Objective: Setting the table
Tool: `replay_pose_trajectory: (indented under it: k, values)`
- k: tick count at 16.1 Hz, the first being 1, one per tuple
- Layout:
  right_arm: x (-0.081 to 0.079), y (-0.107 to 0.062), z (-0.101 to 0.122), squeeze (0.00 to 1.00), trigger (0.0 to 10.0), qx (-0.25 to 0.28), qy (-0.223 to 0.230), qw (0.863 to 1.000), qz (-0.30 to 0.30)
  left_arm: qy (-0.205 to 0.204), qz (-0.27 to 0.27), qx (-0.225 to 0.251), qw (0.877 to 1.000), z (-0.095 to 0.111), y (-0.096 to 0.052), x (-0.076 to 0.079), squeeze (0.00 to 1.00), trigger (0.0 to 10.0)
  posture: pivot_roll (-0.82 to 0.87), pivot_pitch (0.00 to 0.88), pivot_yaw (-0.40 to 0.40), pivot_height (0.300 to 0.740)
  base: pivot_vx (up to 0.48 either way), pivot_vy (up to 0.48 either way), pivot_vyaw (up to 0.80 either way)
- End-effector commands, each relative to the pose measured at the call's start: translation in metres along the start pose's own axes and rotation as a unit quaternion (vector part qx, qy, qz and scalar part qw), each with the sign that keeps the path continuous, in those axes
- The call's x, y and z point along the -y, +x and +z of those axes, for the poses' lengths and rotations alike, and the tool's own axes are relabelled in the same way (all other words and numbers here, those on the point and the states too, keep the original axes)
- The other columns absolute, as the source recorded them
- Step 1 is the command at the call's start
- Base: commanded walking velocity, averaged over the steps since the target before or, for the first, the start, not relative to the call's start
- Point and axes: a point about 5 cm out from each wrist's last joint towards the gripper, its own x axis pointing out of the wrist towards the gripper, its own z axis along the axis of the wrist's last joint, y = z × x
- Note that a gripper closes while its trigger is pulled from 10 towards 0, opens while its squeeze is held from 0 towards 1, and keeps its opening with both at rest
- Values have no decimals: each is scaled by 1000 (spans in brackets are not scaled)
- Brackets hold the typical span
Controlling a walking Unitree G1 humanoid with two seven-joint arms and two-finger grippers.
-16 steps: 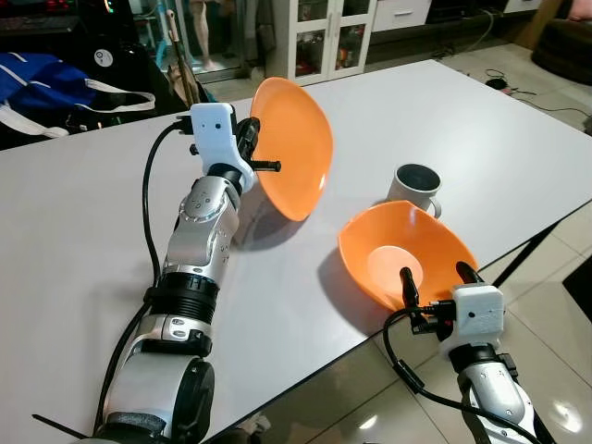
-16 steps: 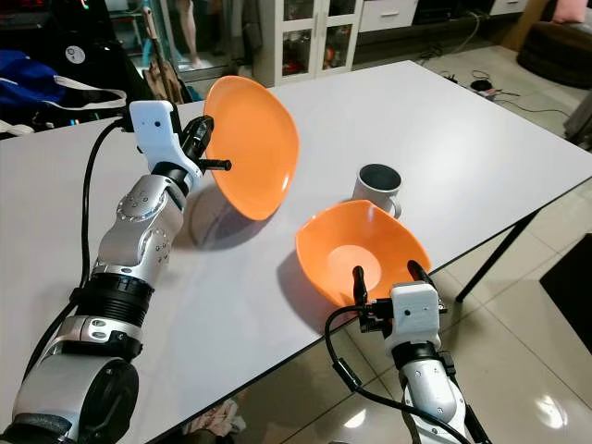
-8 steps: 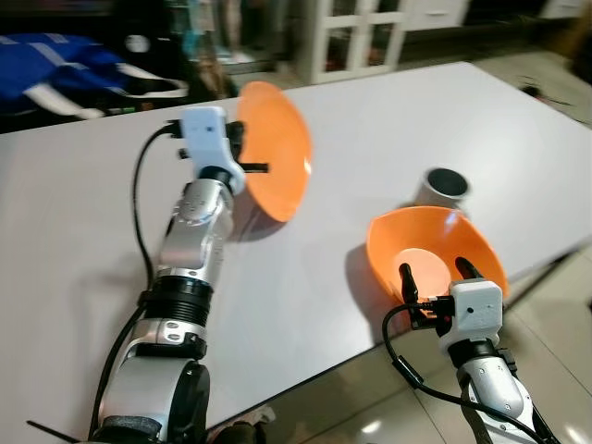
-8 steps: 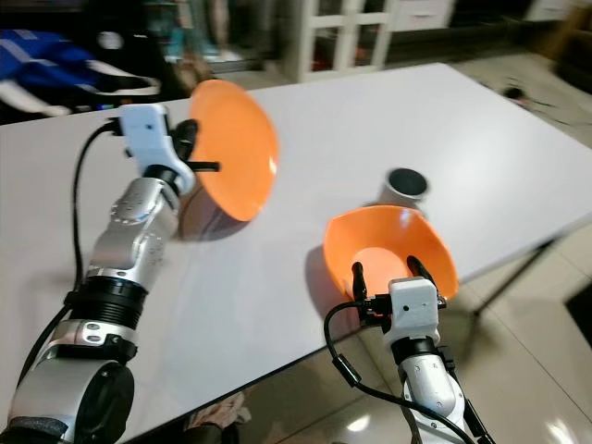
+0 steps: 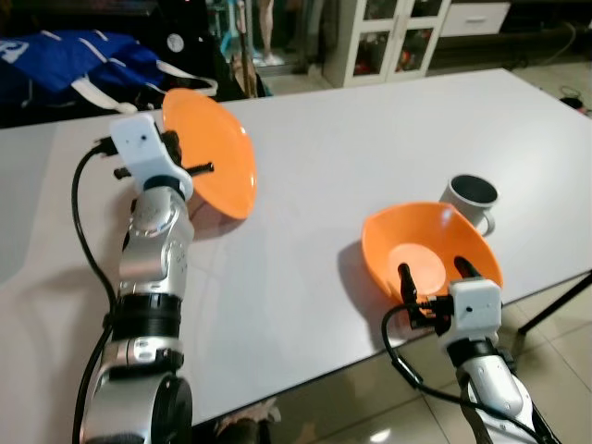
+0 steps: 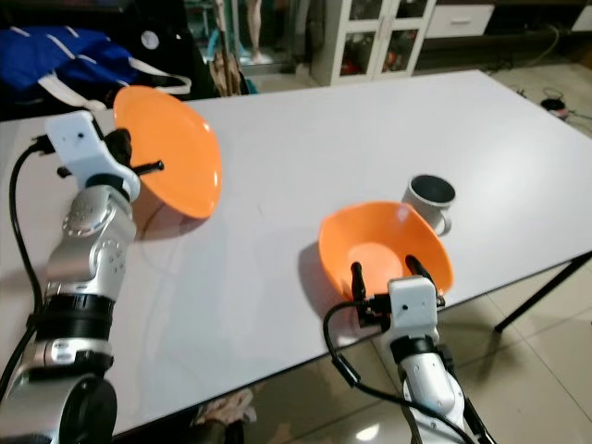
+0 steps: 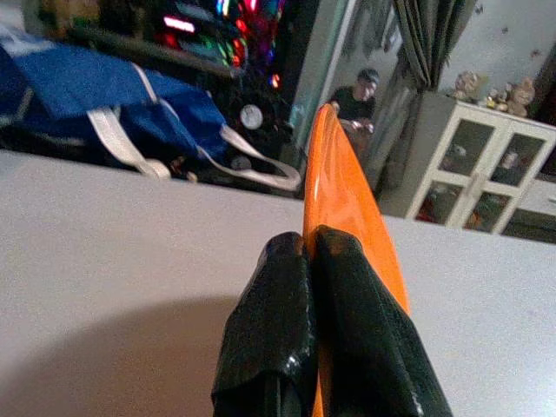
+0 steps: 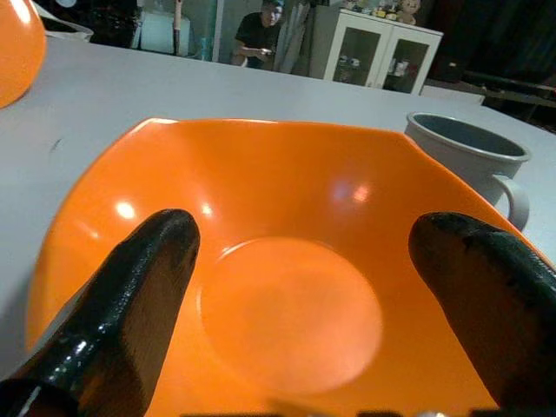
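Note:
My left gripper (image 5: pixel 191 170) is shut on the rim of an orange plate (image 5: pixel 211 150) and holds it tilted on edge above the white table (image 5: pixel 314 139), at its left part. In the left wrist view, both black fingers (image 7: pixel 287 330) pinch the plate (image 7: pixel 343 195). An orange bowl (image 5: pixel 427 248) sits near the table's front edge. My right gripper (image 5: pixel 433 276) is open, with its fingers (image 8: pixel 130 287) on either side of the bowl's near rim (image 8: pixel 287 295). A grey mug (image 5: pixel 472 198) stands just behind the bowl, to its right.
The table's front edge runs just under the bowl, with glossy tiled floor (image 5: pixel 370 407) and a table leg (image 5: pixel 553 307) below. A blue bag (image 5: pixel 79 63) and a white cabinet (image 5: pixel 398 37) stand beyond the far edge. A person (image 8: pixel 261 35) sits in the background.
The head view has swung, shifting the whole scene. My left arm has carried the plate leftwards, further from the mug. The right gripper stays open at the bowl.

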Motion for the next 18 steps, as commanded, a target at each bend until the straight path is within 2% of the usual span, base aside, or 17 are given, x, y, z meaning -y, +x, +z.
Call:
replay_pose_trajectory:
  k: [1,2,4,5,7,9,11,13,14,15,16,18]
  values:
    - [2,0,-3,0,10000,-12,0,1000,0,-10,-23,-20,999,-4,-4,11,0,0,-82,0,-17,740,0,0,0]
    - [2,0,-3,0,10000,-12,0,1000,1,-27,-26,-44,998,-11,-6,13,0,0,-81,0,-17,740,0,0,0]
    - [1,2,-2,0,10000,-10,0,1000,2,-96,-5,-143,985,-41,-18,9,0,0,-79,0,-16,740,0,0,0]
    - [1,2,-2,0,10000,-10,0,1000,2,-102,4,-154,983,-44,-20,6,0,0,-79,0,-16,740,0,0,0]
    - [0,3,0,0,10000,-8,0,1000,6,-127,84,-208,966,-65,-26,-18,0,0,-82,0,-24,740,0,0,0]
    - [2,4,1,0,10000,-6,-4,1000,11,-143,124,-228,955,-74,-32,-28,0,0,-86,0,-36,740,0,0,0]
    - [3,4,4,0,10000,-4,-8,1000,14,-142,131,-227,954,-74,-33,-29,0,0,-94,0,-44,740,0,0,0]
    - [6,3,6,0,10000,-1,-11,1000,16,-137,148,-246,948,-80,-36,-31,0,0,-102,7,-48,740,0,0,0]
    - [7,1,6,0,10000,-2,-12,1000,16,-131,154,-258,945,-84,-38,-32,0,10000,-104,10,-50,740,0,0,0]
    - [7,0,6,0,10000,-3,-12,1000,17,-131,157,-260,944,-85,-39,-32,0,10000,-104,10,-50,740,0,0,0]
    - [6,-2,4,0,10000,-7,-11,1000,18,-131,163,-259,943,-86,-39,-33,1000,10000,-104,10,-51,740,0,0,0]
    - [6,-2,2,0,10000,-10,-10,1000,19,-121,164,-256,945,-85,-37,-32,1000,10000,-100,0,-48,740,0,0,0]
